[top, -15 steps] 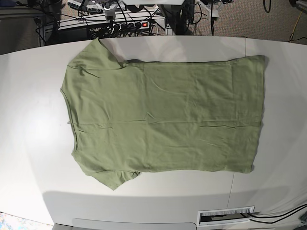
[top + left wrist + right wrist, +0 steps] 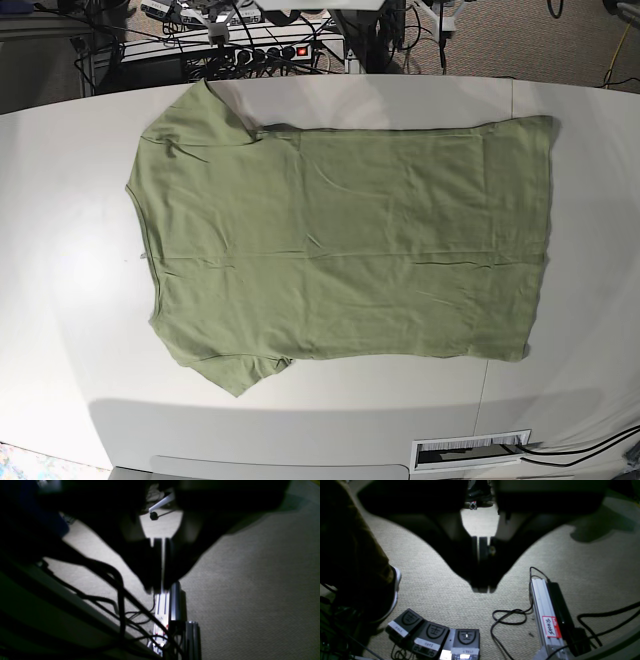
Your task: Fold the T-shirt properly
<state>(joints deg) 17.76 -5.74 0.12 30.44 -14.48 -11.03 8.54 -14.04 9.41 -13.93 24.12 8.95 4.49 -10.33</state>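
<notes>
Base view: olive T-shirt (image 2: pixel 340 245) lay flat on counter (image 2: pixel 60 200), long axis left-right, collar left. Both pincers (image 2: pixel 157 590) (image 2: pixel 482 588) pressed together, off-counter over carpet; nearer arm unclear.

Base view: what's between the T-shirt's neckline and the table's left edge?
Only bare white table lies left of the T-shirt in the base view; neither gripper is there.

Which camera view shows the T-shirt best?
The base view shows the T-shirt best: it lies spread flat on the table, all of it in frame. The left and right wrist views show nothing of it, only each closed tool, left and right, above carpeted floor.
</notes>
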